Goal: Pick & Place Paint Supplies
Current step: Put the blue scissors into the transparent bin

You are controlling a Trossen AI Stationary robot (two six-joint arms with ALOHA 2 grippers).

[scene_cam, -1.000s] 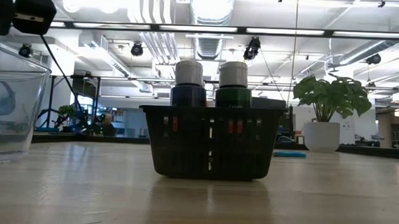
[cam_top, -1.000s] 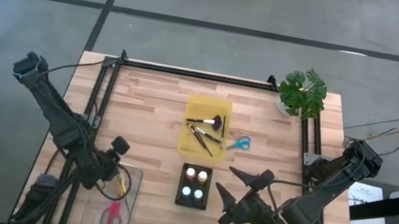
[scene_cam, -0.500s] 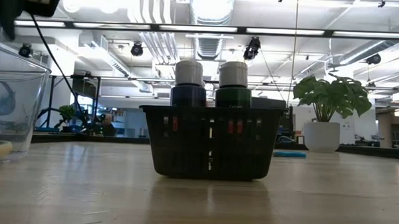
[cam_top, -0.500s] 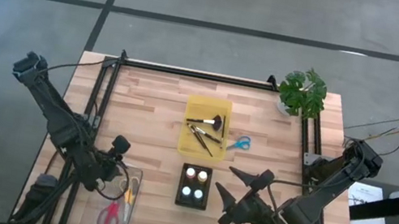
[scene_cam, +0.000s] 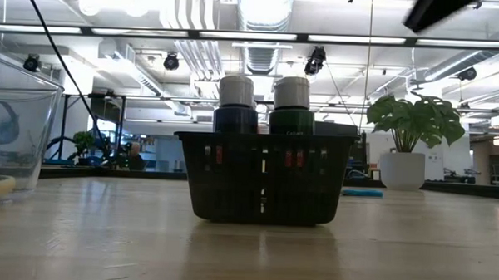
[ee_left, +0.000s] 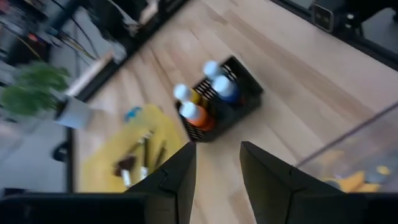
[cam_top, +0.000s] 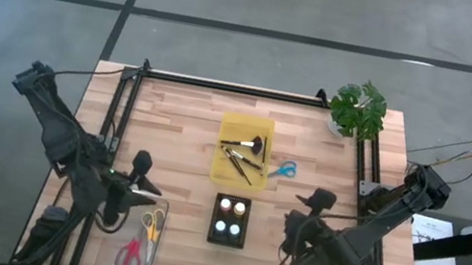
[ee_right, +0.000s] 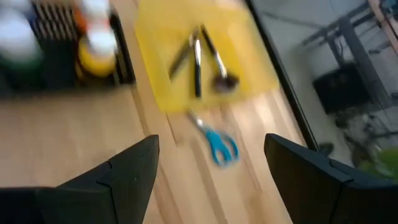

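Paint bottles (cam_top: 229,220) stand in a black basket (cam_top: 240,240) near the table's (cam_top: 187,134) front edge, while paintbrushes (cam_top: 241,163) and a broad brush (cam_top: 248,142) lie in a yellow tray (cam_top: 265,125) at mid-table. Left gripper (ee_left: 216,163), fingers narrowly parted and empty, hangs above a clear bin (cam_top: 111,249) at the front-left corner. Right gripper (ee_right: 211,162), spread wide and empty, hovers over the front-right part, blue scissors (ee_right: 217,142) below it.

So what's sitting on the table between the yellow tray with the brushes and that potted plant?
In the high view, blue-handled scissors lie just beside the yellow tray; beyond them only bare wood runs to the potted plant.
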